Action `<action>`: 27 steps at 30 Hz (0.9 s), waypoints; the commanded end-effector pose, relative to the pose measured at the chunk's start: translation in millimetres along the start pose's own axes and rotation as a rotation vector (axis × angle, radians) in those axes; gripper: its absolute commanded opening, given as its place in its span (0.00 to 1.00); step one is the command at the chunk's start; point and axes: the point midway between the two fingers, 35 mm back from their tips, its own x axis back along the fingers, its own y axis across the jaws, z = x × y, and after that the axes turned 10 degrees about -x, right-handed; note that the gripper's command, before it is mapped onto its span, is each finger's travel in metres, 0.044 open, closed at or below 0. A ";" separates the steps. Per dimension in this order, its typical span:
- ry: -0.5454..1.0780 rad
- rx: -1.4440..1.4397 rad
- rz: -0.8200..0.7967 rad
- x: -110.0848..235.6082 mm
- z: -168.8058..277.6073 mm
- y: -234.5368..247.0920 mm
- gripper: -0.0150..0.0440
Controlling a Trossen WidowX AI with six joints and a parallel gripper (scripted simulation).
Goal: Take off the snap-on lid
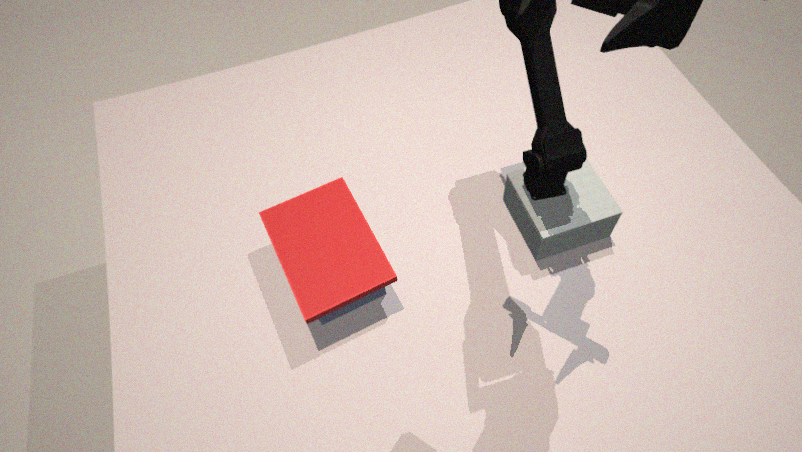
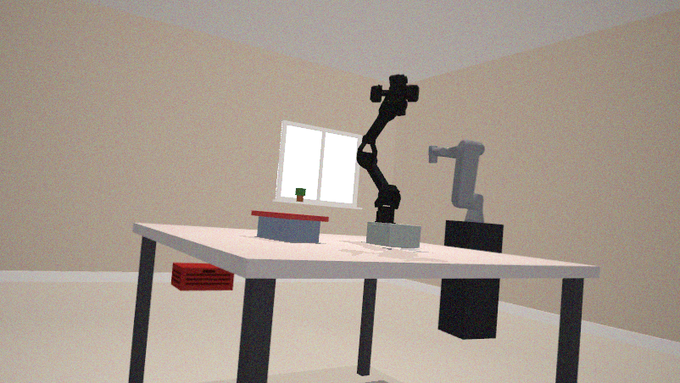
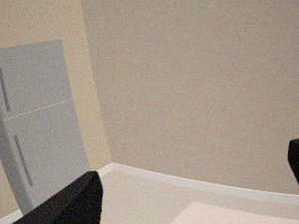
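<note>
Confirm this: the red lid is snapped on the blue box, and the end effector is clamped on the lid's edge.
Wrong on the end effector: the exterior view shows it raised high above the table, open, holding nothing. The red lid is indeed on the blue box.

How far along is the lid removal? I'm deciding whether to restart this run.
Nothing looks done: the red lid sits on the blue box. Nothing is in hand: the gripper is open, raised high above the arm's base block, apart from the box. Left: reach the lid, unsnap it, lay it flat on the table.
</note>
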 end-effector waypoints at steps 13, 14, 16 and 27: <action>0.115 -0.188 0.204 -59.9 83.7 -30.5 0.65; 0.128 -0.215 0.230 -65.1 93.0 -38.0 0.65; 0.154 -0.276 0.284 -74.1 111.7 -54.9 0.65; 0.230 -0.655 0.578 -82.5 199.0 -157.3 0.65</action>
